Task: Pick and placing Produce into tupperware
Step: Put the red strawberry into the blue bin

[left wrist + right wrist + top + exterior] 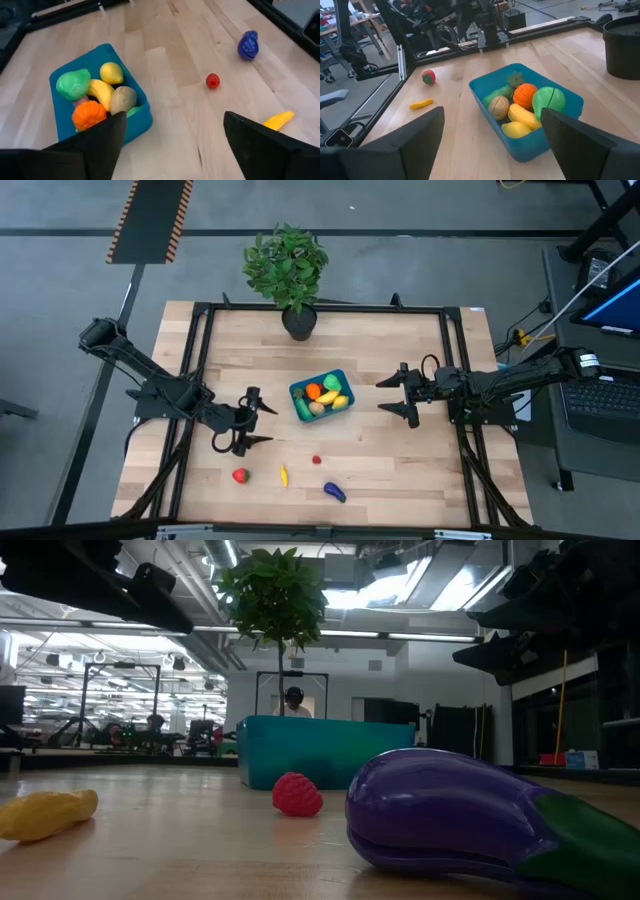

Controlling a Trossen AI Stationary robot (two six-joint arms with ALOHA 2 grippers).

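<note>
The left gripper [250, 420] hangs over the table [400, 470] just left of the tupperware [303, 412], its fingers spread wide with nothing between them. The right gripper [403, 395] waits on the other side of the container, a little farther from it, its fingers likewise wide apart and empty. Between the two sits the teal-blue tupperware, near the middle of the table, and it holds a crowded heap of produce: an orange piece [525, 95], a round green one [549, 99], two yellow pieces [521, 114], a tan piece [498, 106] and a darker green piece [499, 93] with a leafy top behind it (a pinkish bit also shows under the heap in the left wrist view, too hidden to name). Four toys lie loose on the wood on the near side of the container: a small red raspberry [317, 460] closest to it, a slim yellow piece [284, 476] and a red strawberry [240, 475] farther to the left, and a purple eggplant [335, 492] nearest the table's front edge. At the far edge, well apart from the container, stands a leafy potted plant [287, 265] in a dark pot.
</note>
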